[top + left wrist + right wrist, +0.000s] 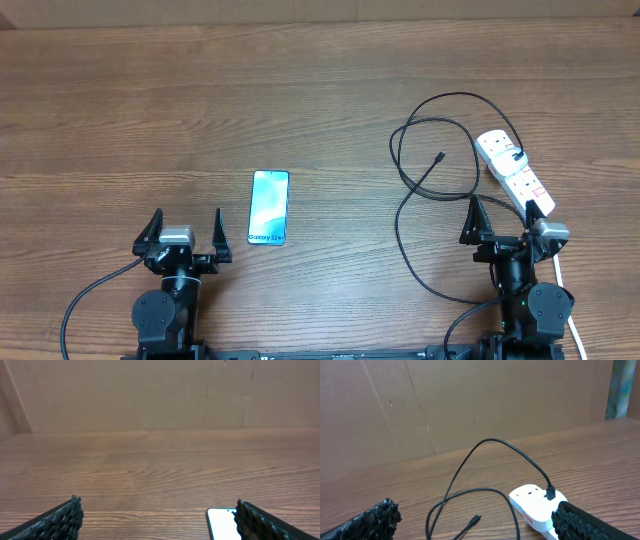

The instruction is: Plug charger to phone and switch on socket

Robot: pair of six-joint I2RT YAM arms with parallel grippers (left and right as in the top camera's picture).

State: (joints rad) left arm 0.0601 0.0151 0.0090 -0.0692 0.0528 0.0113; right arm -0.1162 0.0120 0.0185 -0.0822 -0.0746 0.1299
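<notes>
The phone [269,207] lies flat on the wooden table, blue screen up, lettering toward the near end; its far corner shows white in the left wrist view [221,522]. The black charger cable [415,190] lies in loose loops, plugged into the white socket strip [513,172] at the right. Its free connector tip [440,157] lies on the table, also in the right wrist view [475,519]. My left gripper [184,236] is open and empty, left of the phone. My right gripper [505,222] is open and empty, just before the socket strip [535,505].
A brown cardboard wall [150,395] stands behind the table. The socket strip's white cord [562,290] runs down past the right arm's base.
</notes>
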